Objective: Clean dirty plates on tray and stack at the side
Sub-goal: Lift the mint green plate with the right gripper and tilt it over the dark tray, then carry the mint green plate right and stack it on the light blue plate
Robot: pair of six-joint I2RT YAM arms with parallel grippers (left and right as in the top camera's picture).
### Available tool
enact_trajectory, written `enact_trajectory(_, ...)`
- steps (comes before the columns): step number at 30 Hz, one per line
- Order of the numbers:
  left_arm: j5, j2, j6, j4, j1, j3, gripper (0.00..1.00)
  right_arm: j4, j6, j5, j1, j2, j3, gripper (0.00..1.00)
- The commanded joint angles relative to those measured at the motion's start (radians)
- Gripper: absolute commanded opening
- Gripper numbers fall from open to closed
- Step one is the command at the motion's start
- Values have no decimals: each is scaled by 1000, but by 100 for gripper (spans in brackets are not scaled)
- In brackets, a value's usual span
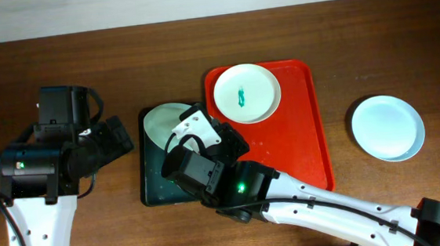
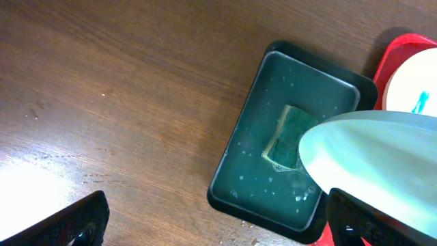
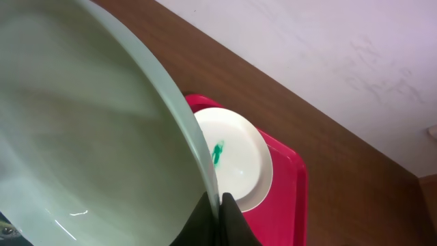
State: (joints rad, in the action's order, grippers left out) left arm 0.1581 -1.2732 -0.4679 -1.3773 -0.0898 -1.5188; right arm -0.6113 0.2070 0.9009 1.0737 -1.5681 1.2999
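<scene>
You have, seemingly, one of three done: blue plate [image 1: 387, 128] on tabletop [image 1: 121, 60] beside tray [image 1: 306, 140]; mint plate [image 1: 162, 124] gripped in right jaws over basin [image 2: 252, 157] with sponge [image 2: 290, 137]; smeared white plate [image 1: 247, 93] on tray, yet to clean; left jaws open, empty.

The dark brown wooden tabletop [image 1: 121, 60] shows grain under a semi-matt sheen. The large red rectangular plastic tray [image 1: 307, 132] is smooth and glossy. The round white plate [image 1: 260, 84], the pale mint round plate [image 3: 82, 137] and the pale blue round plate [image 1: 388, 128], 3 in all, look slick and shiny. The small black plastic tray [image 2: 252, 164] is speckled with droplets; its green sponge [image 2: 290, 133] looks coarse.
</scene>
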Motion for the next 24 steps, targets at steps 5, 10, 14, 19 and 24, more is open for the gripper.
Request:
enact_trajectory(5,7,8,2,-2,6,-2,99,6,11,28,6,23,21,4)
enact_trajectory(10,7,8,2,-2,6,-2,100,6,11,32,6,23,21,4)
enact_trajectory(14,7,8,2,-2,6,-2,99,-8,82,72,-39,23,21,4)
enact_trajectory(19,7,8,2,-2,6,-2,99,-185,453,-417,-263,23,21,4)
enact_trajectory(24,7,8,2,-2,6,-2,99,-200,405,-1006,-574,40,22,4)
